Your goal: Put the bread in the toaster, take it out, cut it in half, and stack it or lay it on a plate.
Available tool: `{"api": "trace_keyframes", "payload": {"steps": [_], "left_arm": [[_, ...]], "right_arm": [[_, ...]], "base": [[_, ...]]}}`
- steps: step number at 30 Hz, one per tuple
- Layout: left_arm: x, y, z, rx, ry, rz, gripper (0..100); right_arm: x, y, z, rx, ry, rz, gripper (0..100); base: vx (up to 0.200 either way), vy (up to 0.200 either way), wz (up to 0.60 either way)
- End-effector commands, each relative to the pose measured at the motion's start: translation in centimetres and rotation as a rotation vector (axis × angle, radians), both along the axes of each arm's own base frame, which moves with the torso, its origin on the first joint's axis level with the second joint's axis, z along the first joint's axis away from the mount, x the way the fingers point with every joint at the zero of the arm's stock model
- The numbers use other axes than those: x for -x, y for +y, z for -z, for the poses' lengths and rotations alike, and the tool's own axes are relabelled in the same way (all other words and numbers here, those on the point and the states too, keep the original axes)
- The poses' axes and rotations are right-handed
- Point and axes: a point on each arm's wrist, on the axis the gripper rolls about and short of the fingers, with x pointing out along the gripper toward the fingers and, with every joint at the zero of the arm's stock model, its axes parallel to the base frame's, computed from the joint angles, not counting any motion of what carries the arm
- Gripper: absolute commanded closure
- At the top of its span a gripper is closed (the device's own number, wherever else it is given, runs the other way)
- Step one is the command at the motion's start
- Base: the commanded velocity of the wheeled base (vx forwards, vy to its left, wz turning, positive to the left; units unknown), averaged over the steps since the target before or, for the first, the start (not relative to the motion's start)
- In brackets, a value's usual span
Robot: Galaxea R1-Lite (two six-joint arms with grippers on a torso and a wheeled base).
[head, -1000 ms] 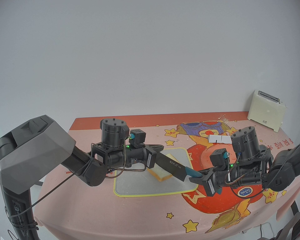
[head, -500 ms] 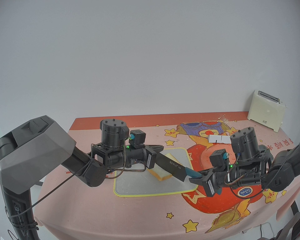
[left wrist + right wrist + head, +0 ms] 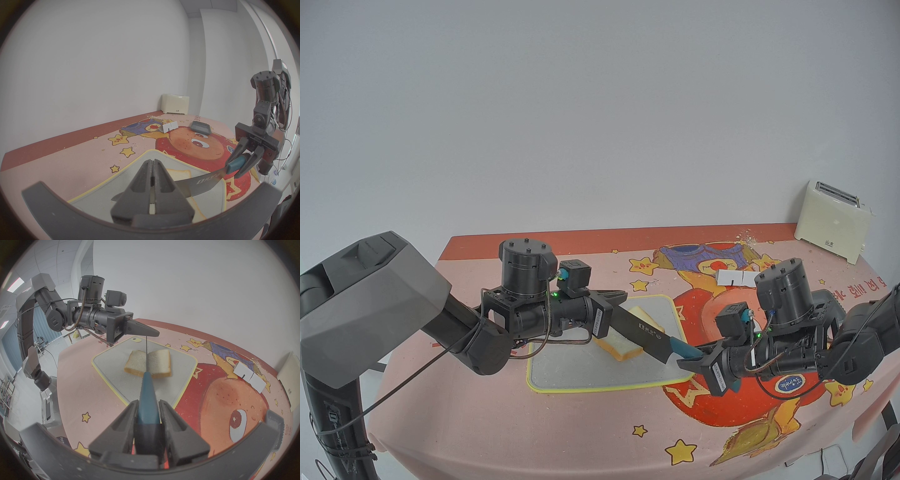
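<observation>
The right gripper (image 3: pixel 147 404) clamps the knife (image 3: pixel 640 327) by its handle, blade across the bread (image 3: pixel 160 360) around the cutting board's (image 3: pixel 569 370) middle, while the left gripper (image 3: pixel 621 294), fingers pressed together and empty, hovers at the slice.

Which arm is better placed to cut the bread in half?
Right. The right gripper is shut on the knife, its blade across the middle of the bread. The left gripper is shut and holds nothing.

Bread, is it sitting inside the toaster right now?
No, the bread lies flat on the cutting board with the knife across it, while the toaster stands apart by the wall.
</observation>
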Motion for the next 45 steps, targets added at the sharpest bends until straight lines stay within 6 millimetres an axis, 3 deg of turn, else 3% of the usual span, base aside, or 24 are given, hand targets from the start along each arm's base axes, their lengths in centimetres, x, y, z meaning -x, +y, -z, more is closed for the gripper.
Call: {"api": "trace_keyframes", "payload": {"steps": [1, 18, 32, 45], "left_arm": [[0.0, 0.0, 0.3, -0.006, 0.01, 0.001, 100], [0.1, 0.0, 1.0, -0.016, 0.025, 0.002, 100], [0.0, 0.0, -0.6, 0.027, -0.019, -0.004, 100], [-0.1, 0.0, 0.5, 0.012, 0.003, -0.004, 100]], "right_arm": [[0.0, -0.1, -0.2, -0.004, -0.006, 0.001, 100], [-0.1, -0.3, -0.6, -0.013, -0.018, 0.01, 100], [-0.3, -0.1, 0.2, 0.004, 0.003, 0.008, 100], [-0.2, -0.2, -0.1, -0.004, -0.006, 0.009, 100]], "base": [[0.0, 0.0, 0.0], [0.0, 0.0, 0.0], [0.0, 0.0, 0.0], [0.0, 0.0, 0.0]]}}
